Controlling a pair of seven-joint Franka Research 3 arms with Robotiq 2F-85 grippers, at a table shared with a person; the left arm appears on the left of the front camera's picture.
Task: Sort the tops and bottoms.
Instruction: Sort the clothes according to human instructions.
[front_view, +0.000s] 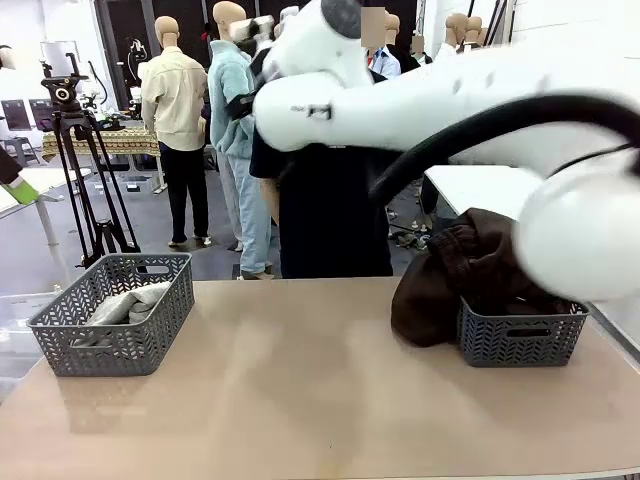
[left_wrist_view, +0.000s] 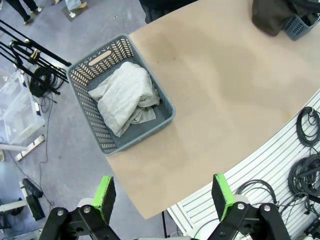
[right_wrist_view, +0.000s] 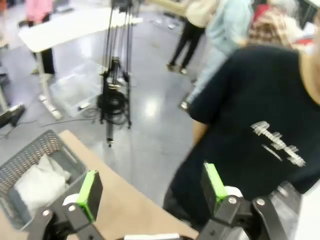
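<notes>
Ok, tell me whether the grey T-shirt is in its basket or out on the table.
In. The light grey T-shirt lies crumpled inside the grey mesh basket at the table's left end, all within its walls.

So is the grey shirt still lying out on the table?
No, the grey shirt lies crumpled inside the left basket, not on the table.

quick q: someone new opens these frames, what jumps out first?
The big white right arm sweeping blurred across the top of the front view, in front of a person in a black T-shirt. Then the two grey mesh baskets: the left basket holds the light grey T-shirt, the right basket is overflowing with the dark brown garment. Both grippers, left gripper and right gripper, stand open and empty.
</notes>
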